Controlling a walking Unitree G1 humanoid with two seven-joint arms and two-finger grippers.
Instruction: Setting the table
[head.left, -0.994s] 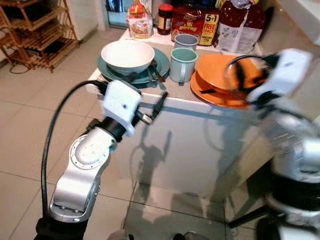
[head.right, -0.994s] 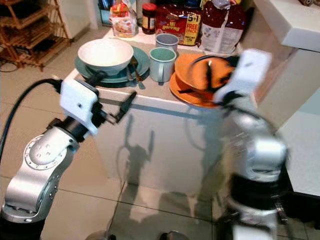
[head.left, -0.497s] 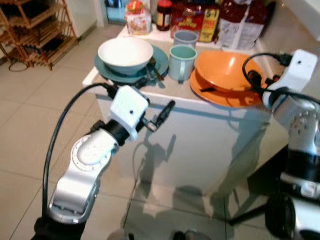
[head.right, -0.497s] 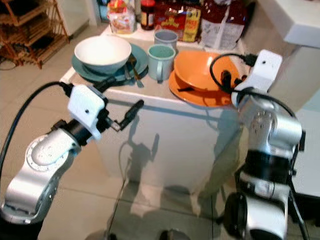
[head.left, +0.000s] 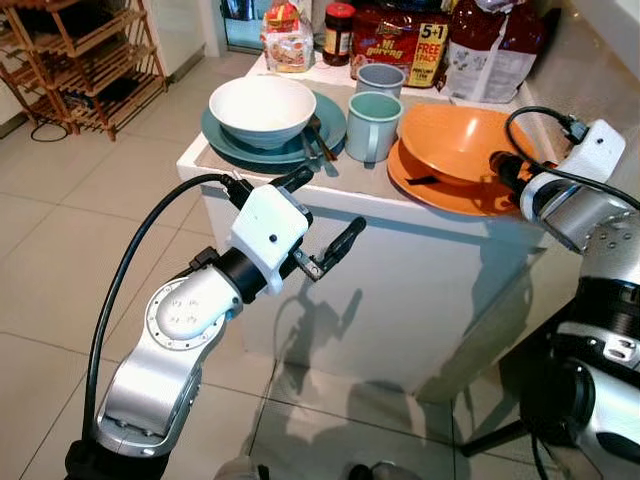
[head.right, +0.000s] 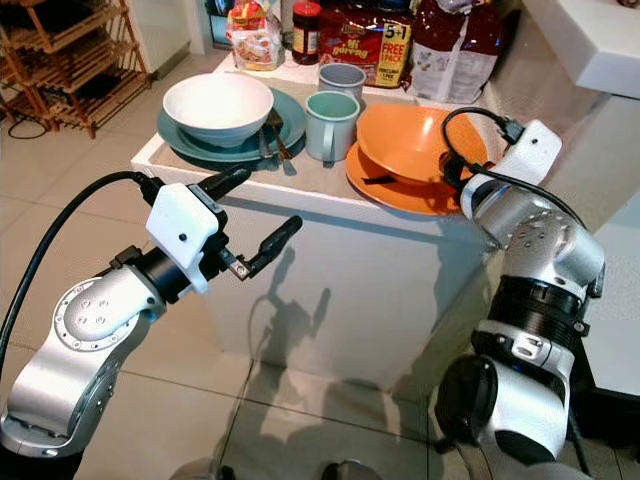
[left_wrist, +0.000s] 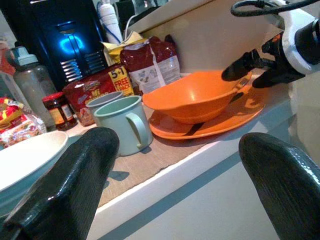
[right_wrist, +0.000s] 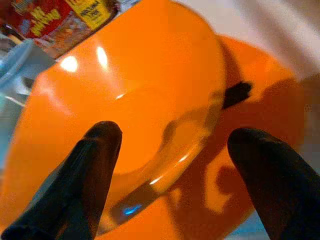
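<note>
I am reaching for the orange bowl (head.right: 415, 142), which sits on its orange plate (head.right: 385, 194) at the counter's (head.right: 300, 195) right. My right gripper (left_wrist: 252, 69) hovers at its rim, jaws apart; next, close on it. My left gripper (head.right: 262, 215) waits, jaws apart.

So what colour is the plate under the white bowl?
Teal plate under the white bowl; clearest in the left eye view.
</note>
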